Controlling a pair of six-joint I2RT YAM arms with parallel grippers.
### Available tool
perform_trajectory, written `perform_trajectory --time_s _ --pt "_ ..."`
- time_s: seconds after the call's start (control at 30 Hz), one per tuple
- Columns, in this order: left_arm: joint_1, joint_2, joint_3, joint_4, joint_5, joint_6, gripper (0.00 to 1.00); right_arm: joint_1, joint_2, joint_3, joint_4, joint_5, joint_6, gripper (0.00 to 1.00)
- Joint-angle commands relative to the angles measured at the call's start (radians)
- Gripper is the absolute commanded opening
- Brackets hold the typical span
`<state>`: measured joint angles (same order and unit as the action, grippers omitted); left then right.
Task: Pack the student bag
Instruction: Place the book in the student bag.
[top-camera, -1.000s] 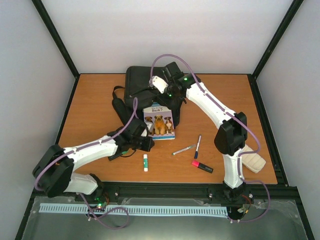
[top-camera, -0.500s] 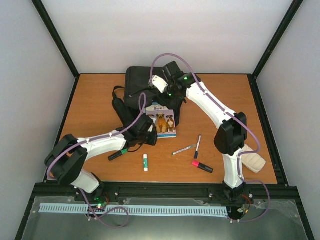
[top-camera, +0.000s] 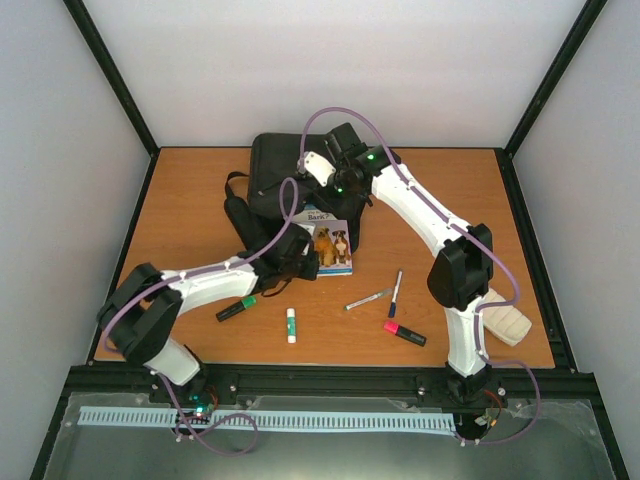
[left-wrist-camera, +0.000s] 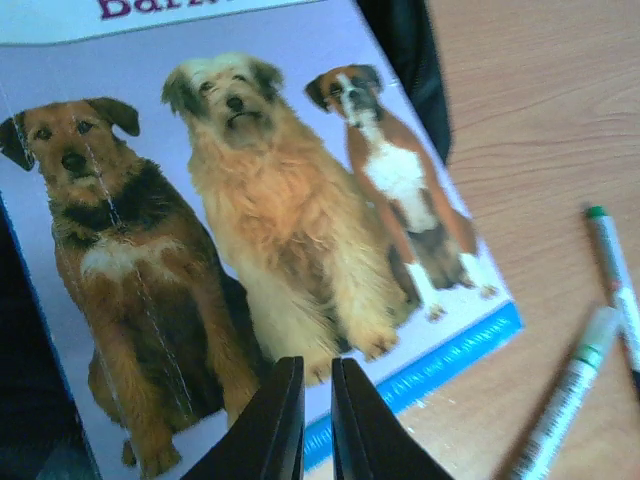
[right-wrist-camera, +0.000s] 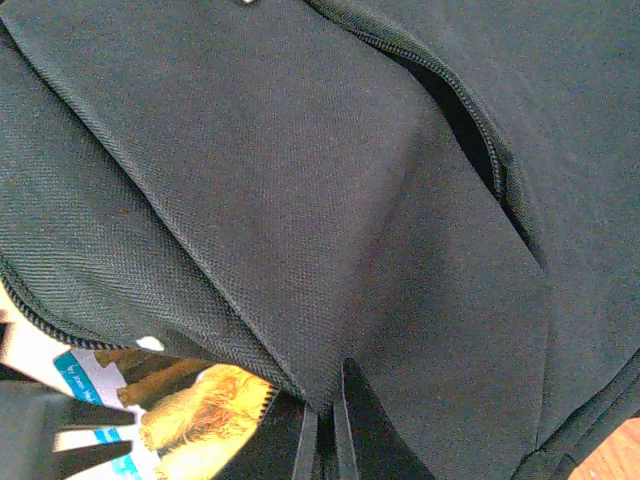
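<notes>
Dog book (top-camera: 328, 245) flat on the wooden table (top-camera: 190, 210), used here as the reference for all places. Black student bag (top-camera: 285, 175) directly behind the book and touching it, the book's far edge hidden under the cloth of the bag. Title cut off in the left wrist view, only the lower part of red letters showing. Right gripper (right-wrist-camera: 325, 400) above the far end of the book, closed tight on a fold of the bag's cloth and lifting it into a peak, with a small piece of the book cover visible under this fold. Left gripper (left-wrist-camera: 316, 365) over the near edge of the book, closed almost fully, only a thin slit between the fingers and nothing seen inside it. Touching the cover or not, impossible to tell. Right of the book a grey pen (top-camera: 368, 299) and a dark pen (top-camera: 396, 292), both blurred in the wrist view, both cut by the frame. Further right of the book a pink marker (top-camera: 404, 333) and a cream case (top-camera: 505, 322), half hidden behind the right arm. On the near side of the book, a green marker (top-camera: 236, 309) and a glue stick (top-camera: 291, 325).
</notes>
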<state>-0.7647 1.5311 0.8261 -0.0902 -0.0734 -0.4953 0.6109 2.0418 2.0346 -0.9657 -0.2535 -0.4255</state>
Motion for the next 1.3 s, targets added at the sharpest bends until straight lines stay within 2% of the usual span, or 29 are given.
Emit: perform_trajectory --time_s 0.0,0.17,0.3,0.43,0.77,1.0,1.27 --pt "-0.021 -0.12 -0.053 0.072 0.068 0.06 0.12 -0.002 -0.012 0.044 0.012 -0.028 0.004 0.03" --pt "-0.088 -0.097 -0.046 0.005 0.08 0.161 0.13 -0.009 -0.013 0.043 0.015 -0.037 0.006 0.03" --pt "-0.166 -0.022 0.01 -0.053 0.023 0.231 0.12 -0.013 -0.008 0.043 0.012 -0.054 0.013 0.03" --pt "-0.194 0.059 0.056 -0.057 0.014 0.251 0.12 -0.014 -0.005 0.044 0.013 -0.059 0.015 0.03" --pt "-0.193 0.208 0.16 -0.024 -0.112 0.296 0.12 -0.015 -0.01 0.046 0.003 -0.07 0.014 0.03" --pt "-0.182 0.235 0.184 -0.003 -0.231 0.301 0.12 -0.015 -0.01 0.046 -0.001 -0.07 0.011 0.03" --pt "-0.108 0.254 0.189 0.024 -0.258 0.306 0.12 -0.016 0.004 0.047 -0.003 -0.064 0.011 0.03"
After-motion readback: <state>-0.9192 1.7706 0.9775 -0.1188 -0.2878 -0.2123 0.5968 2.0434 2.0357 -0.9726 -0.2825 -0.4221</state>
